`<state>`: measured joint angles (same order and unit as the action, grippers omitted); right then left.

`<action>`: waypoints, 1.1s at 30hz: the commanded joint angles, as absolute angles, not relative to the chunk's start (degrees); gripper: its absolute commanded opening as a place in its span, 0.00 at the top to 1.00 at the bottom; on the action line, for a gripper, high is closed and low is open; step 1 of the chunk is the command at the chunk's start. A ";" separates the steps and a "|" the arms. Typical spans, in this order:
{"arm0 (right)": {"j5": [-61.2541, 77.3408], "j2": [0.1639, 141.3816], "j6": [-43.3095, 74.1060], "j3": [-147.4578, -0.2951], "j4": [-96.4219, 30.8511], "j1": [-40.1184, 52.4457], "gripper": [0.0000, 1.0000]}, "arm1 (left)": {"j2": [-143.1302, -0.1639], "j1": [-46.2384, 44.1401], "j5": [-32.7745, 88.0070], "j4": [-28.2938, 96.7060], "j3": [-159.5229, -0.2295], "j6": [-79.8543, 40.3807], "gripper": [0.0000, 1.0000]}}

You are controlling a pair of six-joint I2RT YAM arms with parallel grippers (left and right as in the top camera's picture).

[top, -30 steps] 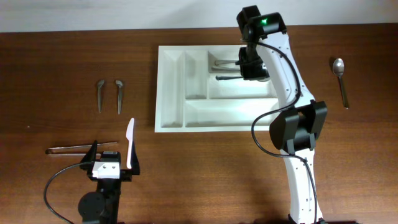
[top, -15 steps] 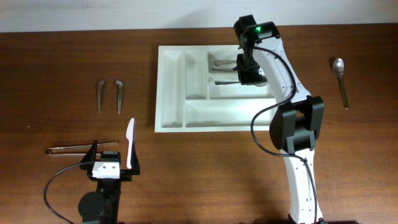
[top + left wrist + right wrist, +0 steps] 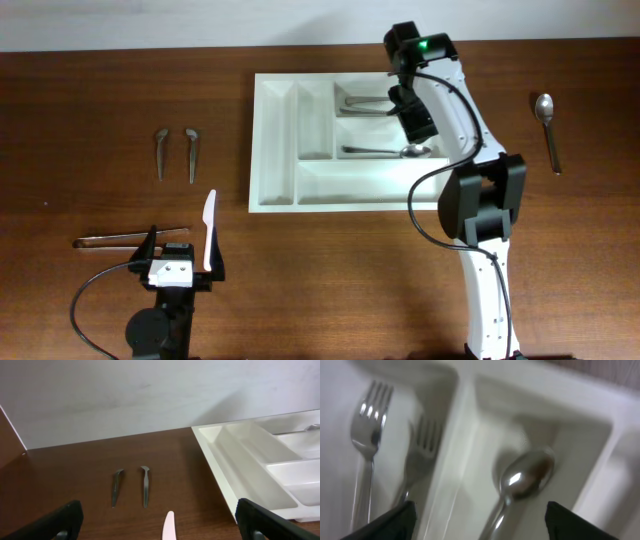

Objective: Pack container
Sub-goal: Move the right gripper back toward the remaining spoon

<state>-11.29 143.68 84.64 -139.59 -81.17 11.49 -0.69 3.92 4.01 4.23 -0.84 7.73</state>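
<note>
Tray place: The big white plastic cutlery tray [image 3: 350,186] sits at the far middle of the brown wooden table [image 3: 330,280].
Tray edges: Its far edge is close to the table's far edge. Its near right corner is under the black-and-white right arm [image 3: 470,200].
Room around the tray: Bare wood runs along its near side and its left side.
Tray look: A rectangle with low walls and five boxes. Two narrow boxes are on the left, and three long ones run left to right.
Inside the tray: Two shiny metal forks [image 3: 360,101] lie in the far long box. A shiny metal spoon [image 3: 385,151] lies in the middle long box, bowl to the right.
Right hand: The right gripper [image 3: 416,128] hangs over the spoon's bowl end. Its fingers [image 3: 395,522] are wide apart and hold nothing.
Left hand: The left gripper [image 3: 183,252] is at the near left. Its fingers [image 3: 55,522] are wide apart and hold nothing.
Left side: A white plastic knife [image 3: 208,230] lies just beside the left gripper, with thin metal tongs [image 3: 125,239] to its left. Farther off lie a small grey metal piece [image 3: 161,150] and its twin [image 3: 191,153], well apart from the tray.
Right side: A second metal spoon [image 3: 550,138] lies far right, well apart from the tray.
</note>
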 commanded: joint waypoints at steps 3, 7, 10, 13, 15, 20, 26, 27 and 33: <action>-13.80 144.03 64.55 -145.18 -81.14 6.07 0.02 | -0.34 3.81 3.60 4.29 -0.54 8.29 0.01; -13.76 143.94 49.76 -152.86 -81.17 1.87 0.01 | -0.34 3.81 3.60 4.29 -0.54 8.29 0.01; -13.80 143.94 35.75 -159.68 -81.08 -1.23 0.01 | -0.34 3.81 3.60 4.29 -0.54 8.29 0.01; -13.78 143.94 16.95 -165.47 -79.70 -4.71 0.01 | -0.34 3.81 3.60 4.29 -0.54 8.29 0.01; -13.80 143.94 3.36 -168.05 -79.59 -7.27 0.01 | -0.34 3.81 3.60 4.29 -0.54 8.29 0.01; -13.54 144.00 -4.82 -168.94 -82.24 -13.61 0.01 | -0.34 3.81 3.60 4.32 -0.54 8.29 0.01; -4.27 144.07 -17.67 -164.83 -82.24 -19.03 0.01 | -0.34 3.81 3.60 4.29 -0.54 8.29 0.01; -4.27 144.07 -18.33 -163.81 -82.00 -19.77 0.01 | -0.34 3.81 3.60 4.29 -0.54 8.29 0.01; -3.14 144.49 -26.68 -156.14 -80.27 -23.09 0.01 | -0.34 3.81 3.60 4.29 -0.54 8.29 0.01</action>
